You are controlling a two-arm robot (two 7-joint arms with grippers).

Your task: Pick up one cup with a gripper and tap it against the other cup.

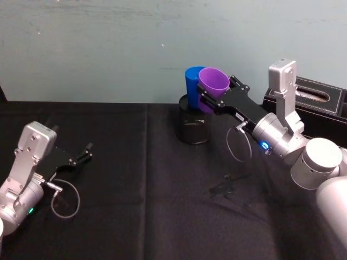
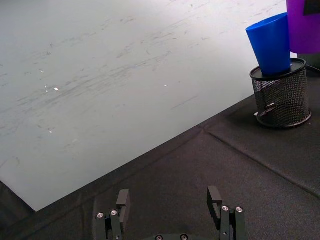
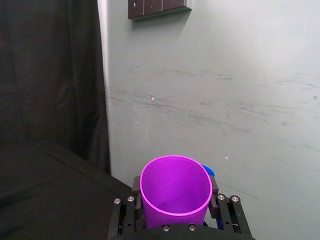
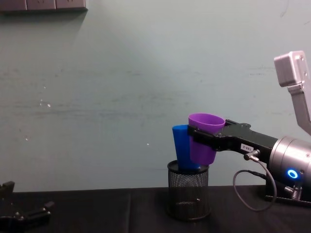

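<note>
Black cloth is spread over the table [image 1: 135, 216], and a scuffed pale wall is seen behind it. On the far left, the left gripper [image 1: 85, 151] is parked low over the cloth, its fingers spread with nothing between them, well apart from both cups. Toward the middle, a black mesh holder [image 1: 193, 127] is stood on the cloth, and the blue cup [image 1: 191, 81] is seated inside it, leaning a little. Right beside it, the purple cup [image 1: 212, 86] is held in the air, mouth up, pinched at its sides by the right gripper [image 1: 219, 93], whose arm is reached in from the right. In the chest view the two cup walls appear to be touching, though a thin gap cannot be ruled out. Pickup is done, and the tap itself is judged to be the step in hand. If contact is lacking, a small sideways nudge toward the blue cup is called for next, kept gentle so that the holder is not tipped.
</note>
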